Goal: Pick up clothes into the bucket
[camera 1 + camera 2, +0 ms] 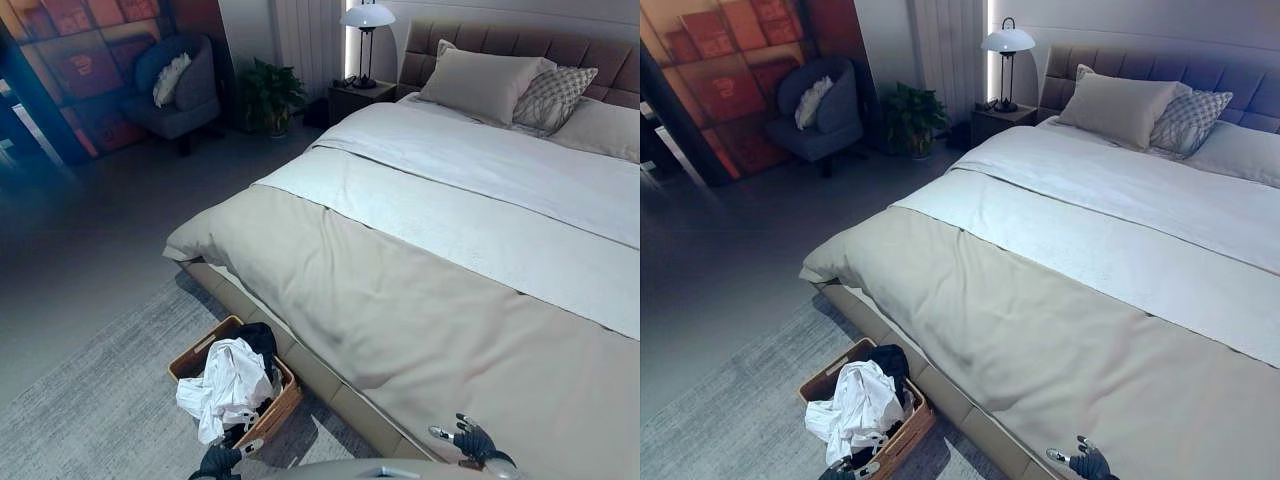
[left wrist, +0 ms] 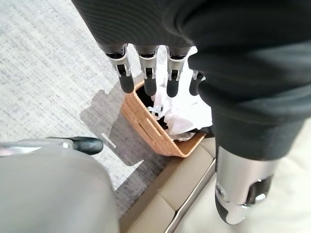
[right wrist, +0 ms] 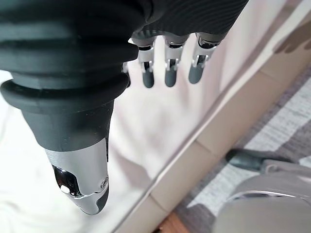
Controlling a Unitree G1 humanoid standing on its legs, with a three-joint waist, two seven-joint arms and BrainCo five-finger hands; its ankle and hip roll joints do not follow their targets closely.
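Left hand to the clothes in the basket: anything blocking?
Nothing visible. The left hand hangs open above the wicker basket on the rug beside the bed, with open air down to the white garment piled on top. The right hand is over the bed, off to the side.

Right hand (image 3: pixel 146 43) fingers (image 3: pixel 169 73) straight, above bed (image 3: pixel 160 121), holding nothing

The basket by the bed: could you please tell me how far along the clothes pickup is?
Looks barely started: the basket on the rug holds white clothes and a dark garment. Nothing is in hand; the left hand hangs open over the basket, the right hand open over the bed. No loose clothes visible there.
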